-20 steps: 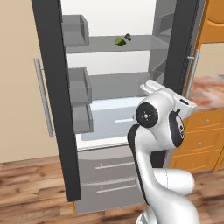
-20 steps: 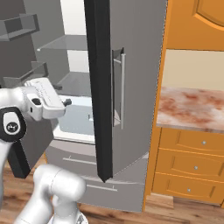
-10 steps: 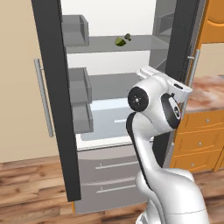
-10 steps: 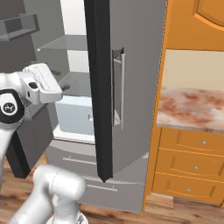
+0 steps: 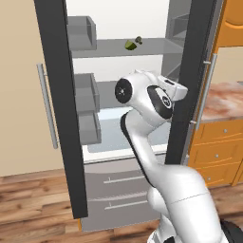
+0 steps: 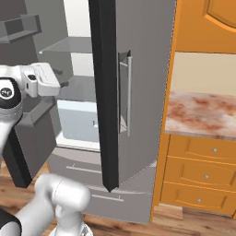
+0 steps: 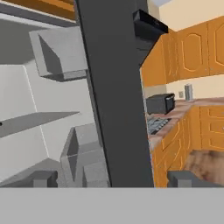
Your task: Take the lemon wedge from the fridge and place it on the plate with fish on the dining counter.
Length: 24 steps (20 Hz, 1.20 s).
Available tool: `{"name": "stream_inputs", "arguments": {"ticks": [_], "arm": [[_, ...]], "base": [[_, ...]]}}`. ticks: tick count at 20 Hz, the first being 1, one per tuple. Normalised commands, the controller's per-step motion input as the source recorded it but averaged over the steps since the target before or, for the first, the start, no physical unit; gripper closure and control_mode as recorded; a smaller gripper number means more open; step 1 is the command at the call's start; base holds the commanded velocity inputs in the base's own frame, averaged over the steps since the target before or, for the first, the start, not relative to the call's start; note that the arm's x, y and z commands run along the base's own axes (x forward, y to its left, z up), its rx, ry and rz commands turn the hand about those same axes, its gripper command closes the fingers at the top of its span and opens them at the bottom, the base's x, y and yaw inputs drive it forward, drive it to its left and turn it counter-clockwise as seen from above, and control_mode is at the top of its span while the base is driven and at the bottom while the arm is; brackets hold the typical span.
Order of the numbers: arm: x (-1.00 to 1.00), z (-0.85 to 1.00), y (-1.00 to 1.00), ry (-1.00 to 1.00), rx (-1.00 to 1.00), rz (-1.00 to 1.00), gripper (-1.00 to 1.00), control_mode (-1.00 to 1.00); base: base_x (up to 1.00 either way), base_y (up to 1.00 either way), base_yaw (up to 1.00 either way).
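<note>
The fridge (image 5: 118,28) stands with both doors open, showing its white inside. A tiny yellow-green lemon wedge (image 5: 130,45) lies on an upper glass shelf, next to a small dark lump (image 5: 138,40). My hand (image 5: 173,88) is raised in front of the middle shelves, below and right of the wedge and well clear of it. My gripper (image 7: 113,179) is open with nothing between its fingers, and in the hand view it faces the black edge of the right door (image 7: 113,87). From the right base view the gripper (image 6: 63,84) points into the fridge. The plate with fish and the dining counter are out of view.
Grey door bins (image 5: 80,33) hang on the left door. The right door (image 6: 138,83) juts out toward me, with its bar handle (image 6: 126,92). A marble-patterned counter (image 6: 203,115) over orange drawers (image 6: 203,175) sits right of the fridge. Two grey drawers (image 5: 118,190) close the fridge's bottom.
The arm has lifted the hand from the lower shelf's height to the middle shelf's height and a little leftward. The gripper stayed open.
</note>
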Motion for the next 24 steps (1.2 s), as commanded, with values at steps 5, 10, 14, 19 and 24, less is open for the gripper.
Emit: {"name": "stream_inputs", "arguments": {"ticks": [5, 10, 14, 19, 24], "arm": [[0.77, 0.00, 0.00, 0.13, 0.00, -0.06, -1.00, -1.00], [0.76, 0.00, -0.14, 0.09, 0.00, -0.09, -1.00, -1.00], [0.66, -0.17, -0.36, 0.08, -0.01, -0.12, -1.00, -1.00], [0.14, -0.20, -0.78, 0.12, 0.00, -0.19, -1.00, -1.00], [-0.22, -0.16, -0.99, 0.11, 0.00, -0.22, -1.00, -1.00]], "base": [[0.00, 0.00, 0.00], [0.00, 0.00, 0.00], [0.00, 0.00, 0.00], [0.00, 0.00, 0.00], [0.00, 0.00, 0.00]]}}
